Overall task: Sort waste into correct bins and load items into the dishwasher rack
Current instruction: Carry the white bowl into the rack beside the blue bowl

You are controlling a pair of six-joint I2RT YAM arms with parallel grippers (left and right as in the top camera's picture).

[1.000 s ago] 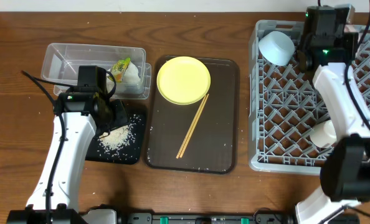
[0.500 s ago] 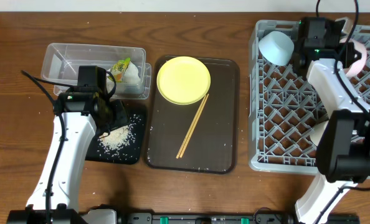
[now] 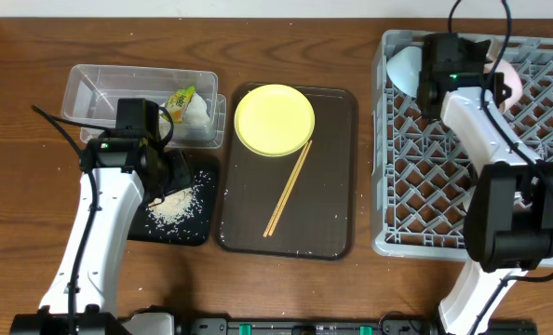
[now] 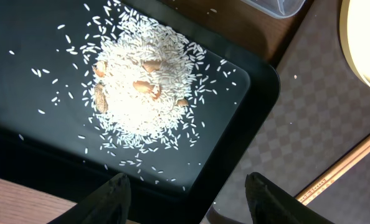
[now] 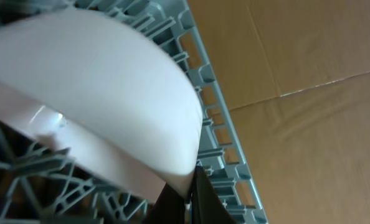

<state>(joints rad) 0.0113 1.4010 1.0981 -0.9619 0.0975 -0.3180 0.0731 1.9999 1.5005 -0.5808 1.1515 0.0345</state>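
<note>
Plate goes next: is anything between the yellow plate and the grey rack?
Nothing visible stands on the table between the yellow plate and the rack; only the brown tray's rim and the rack's wall to lift over. The chopsticks lie at the plate's edge. The right gripper pinches the white bowl over the rack's far row.

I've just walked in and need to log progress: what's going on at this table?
The right tool pinches the rim of the white bowl with pinkish outside at the far edge of the large grey plastic dishwasher rack, beside a light blue bowl in it. The left tool hangs open above loose white rice grains on the shallow black plastic tray. The round yellow plate and wooden chopsticks lie on the dark brown serving tray, not yet loaded.
</note>
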